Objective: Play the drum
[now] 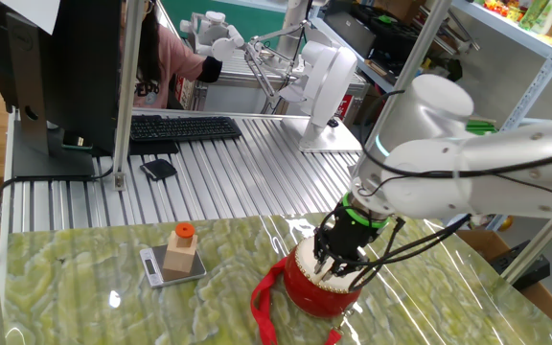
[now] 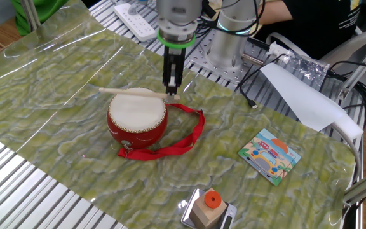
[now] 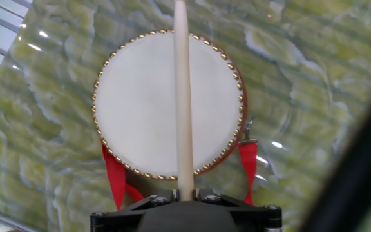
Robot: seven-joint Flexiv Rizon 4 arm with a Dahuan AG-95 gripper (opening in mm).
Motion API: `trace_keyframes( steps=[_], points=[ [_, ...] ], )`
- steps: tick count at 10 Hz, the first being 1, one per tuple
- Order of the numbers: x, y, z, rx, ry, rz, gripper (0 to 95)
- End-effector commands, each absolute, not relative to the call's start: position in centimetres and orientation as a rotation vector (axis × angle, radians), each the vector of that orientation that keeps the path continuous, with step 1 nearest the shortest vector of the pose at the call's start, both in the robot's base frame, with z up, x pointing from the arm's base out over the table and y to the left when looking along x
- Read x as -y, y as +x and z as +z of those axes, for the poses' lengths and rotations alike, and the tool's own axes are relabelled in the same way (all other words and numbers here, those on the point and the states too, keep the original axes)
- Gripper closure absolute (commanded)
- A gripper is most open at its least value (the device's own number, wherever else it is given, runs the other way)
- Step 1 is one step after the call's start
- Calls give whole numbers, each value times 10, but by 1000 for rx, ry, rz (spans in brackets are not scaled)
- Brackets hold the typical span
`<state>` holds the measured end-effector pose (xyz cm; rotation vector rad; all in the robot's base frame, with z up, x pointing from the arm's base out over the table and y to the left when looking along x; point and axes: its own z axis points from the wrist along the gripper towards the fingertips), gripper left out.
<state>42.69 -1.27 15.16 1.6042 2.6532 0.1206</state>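
While the claw (image 2: 171,89) is clamped on a pale drumstick (image 2: 132,92), the drum (image 2: 137,119) is seen on the green tabletop (image 2: 56,83) directly beneath, the stick's long axis laid across the skin.

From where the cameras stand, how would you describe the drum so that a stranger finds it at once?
On the green marbled table, look directly under the gripper, which holds a pale drumstick. The drum is the round red barrel with a cream skin; a red ribbon trails from it, unlike the orange-capped wooden block.
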Motion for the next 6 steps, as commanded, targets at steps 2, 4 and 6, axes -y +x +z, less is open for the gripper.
trace_keyframes(
  steps=[2,4,6],
  points=[
    [4,413,168,-2653,1610,111,950],
    [0,401,182,-2657,1605,113,950],
    [-3,388,194,-2681,1621,150,950]
  ],
)
